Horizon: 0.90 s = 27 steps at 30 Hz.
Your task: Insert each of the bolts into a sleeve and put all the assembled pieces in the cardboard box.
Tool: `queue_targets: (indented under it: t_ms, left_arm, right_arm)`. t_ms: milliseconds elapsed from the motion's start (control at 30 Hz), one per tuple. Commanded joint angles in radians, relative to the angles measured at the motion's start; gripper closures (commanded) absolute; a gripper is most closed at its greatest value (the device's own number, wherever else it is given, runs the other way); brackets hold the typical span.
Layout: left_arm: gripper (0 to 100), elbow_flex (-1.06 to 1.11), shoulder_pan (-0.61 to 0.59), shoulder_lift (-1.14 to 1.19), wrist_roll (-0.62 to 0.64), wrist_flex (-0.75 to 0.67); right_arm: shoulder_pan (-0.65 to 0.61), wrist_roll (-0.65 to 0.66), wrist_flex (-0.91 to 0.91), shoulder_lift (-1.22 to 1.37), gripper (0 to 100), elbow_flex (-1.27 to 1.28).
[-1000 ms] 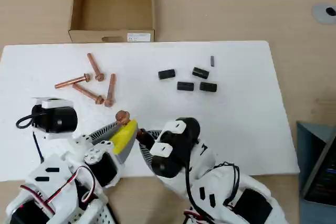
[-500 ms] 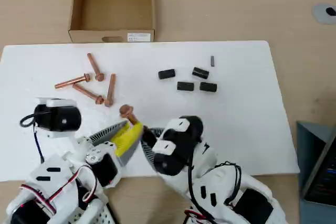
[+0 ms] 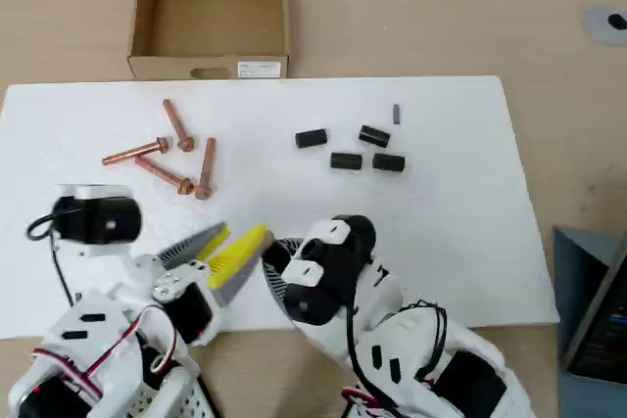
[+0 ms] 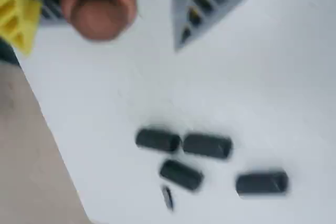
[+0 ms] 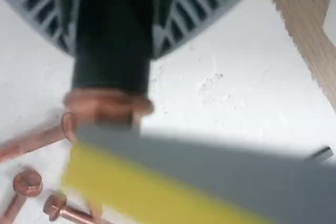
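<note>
White mat (image 3: 451,242) — sleeve (image 5: 113,35) butts bolt head (image 5: 107,103), right wrist view.

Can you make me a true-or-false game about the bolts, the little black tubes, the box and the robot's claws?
1. The cardboard box has nothing in it. True.
2. Six black sleeves lie loose on the white mat. False: four lie there.
3. Four copper bolts lie loose on the mat. True.
4. The right gripper holds nothing. False: it is shut on a held sleeve, with a bolt head at the sleeve's end.
5. The left gripper is shut tight. False: its yellow and grey fingers stand apart.
</note>
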Motion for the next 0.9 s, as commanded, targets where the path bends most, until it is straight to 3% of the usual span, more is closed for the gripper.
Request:
queue_targets:
  t_ms: [0, 100, 233, 433, 667, 867]
  left_arm:
    - [81, -0.081, -0.061, 0.005, -0.051, -0.002]
    - [84, -0.1, -0.114, 0.004, -0.092, -0.002]
    - [100, -0.106, -0.184, -0.001, -0.184, -0.002]
    - [100, -0.072, -0.353, -0.001, -0.31, -0.002]
    - [100, 0.216, -0.535, -0.001, -0.416, -0.005]
    - [100, 0.446, -0.606, -0.001, -0.45, -0.146]
  right_arm:
    - [0.015, -0.002, -0.032, -0.059, 98.9, 0.001]
    - [0.015, -0.002, -0.032, -0.059, 98.9, 0.002]
    - [0.016, -0.002, -0.026, -0.059, 98.9, 0.001]
    - [0.15, -0.006, -0.031, -0.053, 98.9, -0.001]
    - [0.311, -0.003, -0.025, -0.041, 98.9, -0.001]
    - [0.363, -0.002, -0.032, 0.159, 98.9, -0.102]
